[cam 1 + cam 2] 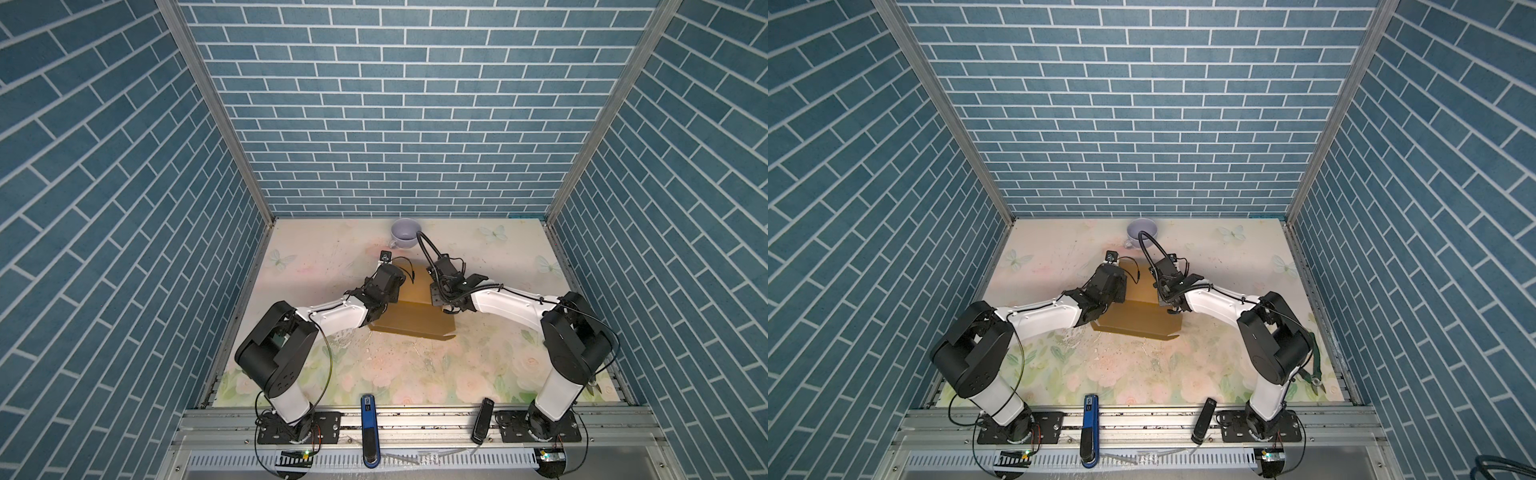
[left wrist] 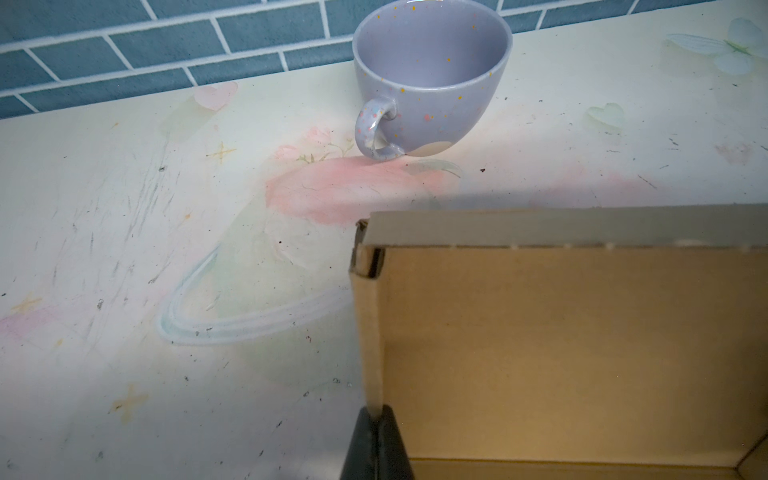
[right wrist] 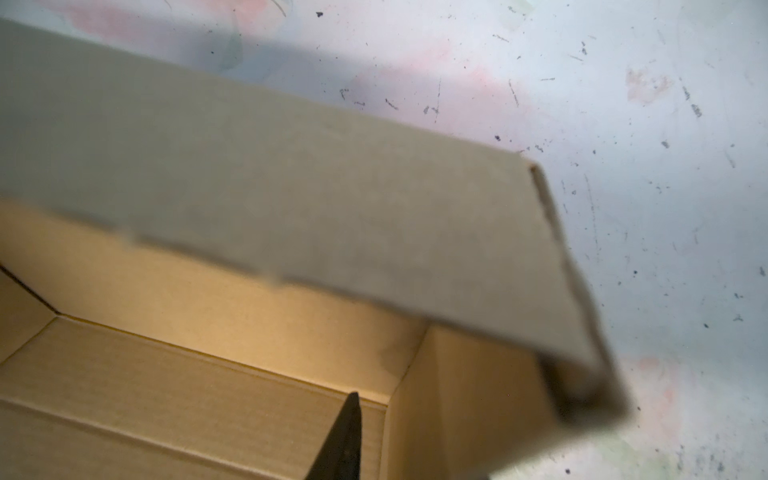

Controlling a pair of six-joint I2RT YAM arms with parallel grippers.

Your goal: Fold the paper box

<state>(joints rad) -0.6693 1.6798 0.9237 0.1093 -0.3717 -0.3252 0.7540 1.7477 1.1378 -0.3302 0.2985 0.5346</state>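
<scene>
At the middle of the pale floral worktop (image 1: pixel 415 365), the plain brown cardboard paper box (image 1: pixel 409 326) is lying partly formed, its walls raised. The left hand (image 2: pixel 376 415) is clamping one side wall. The right hand (image 1: pixel 438 297) is reaching a dark finger (image 3: pixel 345 432) inside by the opposite wall; whether it is gripping, I cannot tell. A lilac speckled ceramic mug (image 1: pixel 405 233) is sitting behind the box, apart from it.
</scene>
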